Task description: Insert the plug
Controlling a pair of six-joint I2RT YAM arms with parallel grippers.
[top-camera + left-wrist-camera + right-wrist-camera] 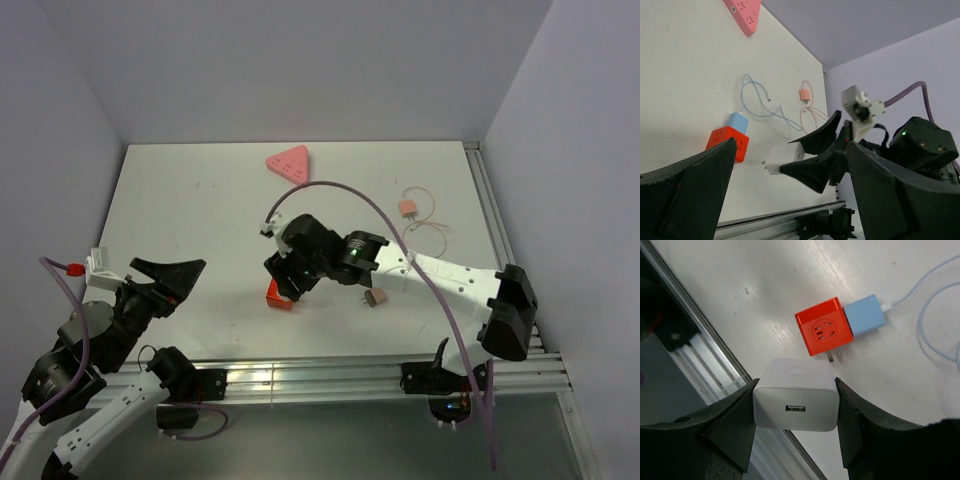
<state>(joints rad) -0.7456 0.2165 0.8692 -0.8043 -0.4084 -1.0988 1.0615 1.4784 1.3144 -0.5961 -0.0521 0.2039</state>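
**Top view.** Surface, white.
- Pink triangular power strip at 12 o'clock.
- Pink adapter with a thin looped cord at 2 o'clock.
- Small brownish plug just right of centre.
- Orange cube socket towards 6 o'clock, half hidden under the right arm's head.
- The plug itself is hidden in this view.
- Left jaws stand wide apart at 9 o'clock, above the surface's left part, holding nothing.

**Left wrist view.** Shows what the top view hides.
- White charger plug, clamped in the right jaws, raised above the surface.
- It sits at 4 o'clock of the cube and apart from it, with a metal prong pointing left.
- Blue adapter seated in the cube's far side.
- Pale blue cable looping off towards 1 o'clock.

**Right wrist view.** Only this view shows two faces.
- The plug's rear face, with its USB port towards the camera, one dark finger on each side.
- The cube's upper socket face, unoccupied, at 1 o'clock of the plug.
- Metal prongs show between plug and cube; whose they are cannot be told.
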